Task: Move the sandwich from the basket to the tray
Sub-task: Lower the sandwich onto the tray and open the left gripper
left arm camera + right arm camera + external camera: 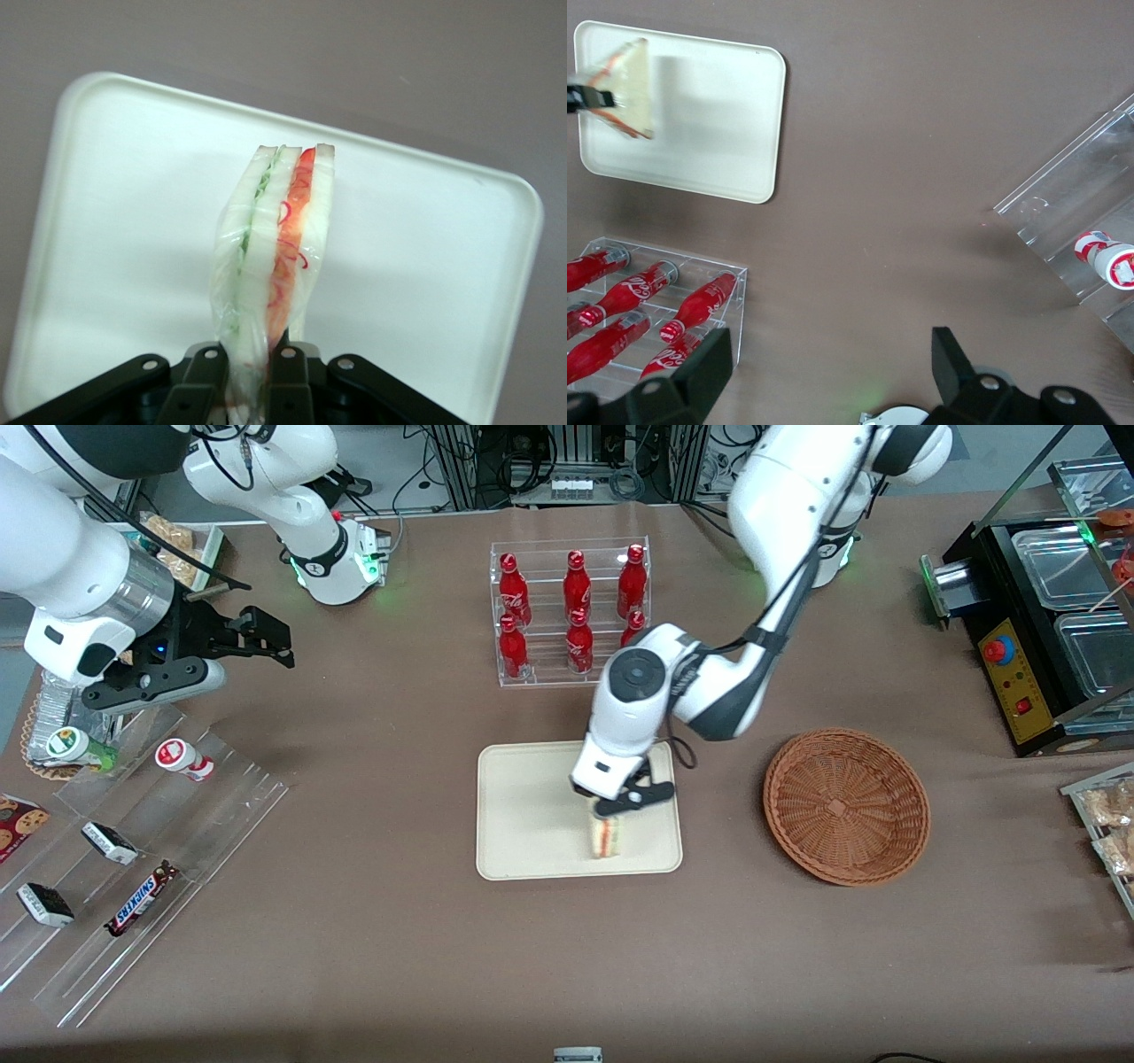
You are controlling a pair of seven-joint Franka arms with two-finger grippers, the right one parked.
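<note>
While it hung over the tray (532, 815), the sandwich (606, 837) was pinched by one corner in the tool (620, 802) of the working arm, whose fingers (288, 390) were pressed against the clear wrap on both flat faces. The wedge stood on edge, its layers of pale bread, green filling and orange-red filling showing side by side in the left wrist view (275, 266). It sat above the part of the tray nearest the working arm's end of the table (372, 957) and close to the edge nearer the front camera; whether it touched the tray surface could not be told. In the right wrist view the same wedge (629, 88) showed against the cream tray (709, 115) with the dark fingertips (585, 96) at its tip.

Apart from the sandwich, nothing lay on the tray. The round woven basket (846, 806) stood just beside the tray, toward the working arm's end, and held nothing.

Farther from the front camera than the tray, a clear rack (571, 611) held six red bottles (577, 584) in two rows. Toward the parked arm's end, stepped clear racks (133, 868) carried a small red-and-white cup (182, 758), two dark wrapped bars (110, 842) and a Snickers bar (140, 899). A black machine with clear-lidded bins (1045, 629) stood at the working arm's end.
</note>
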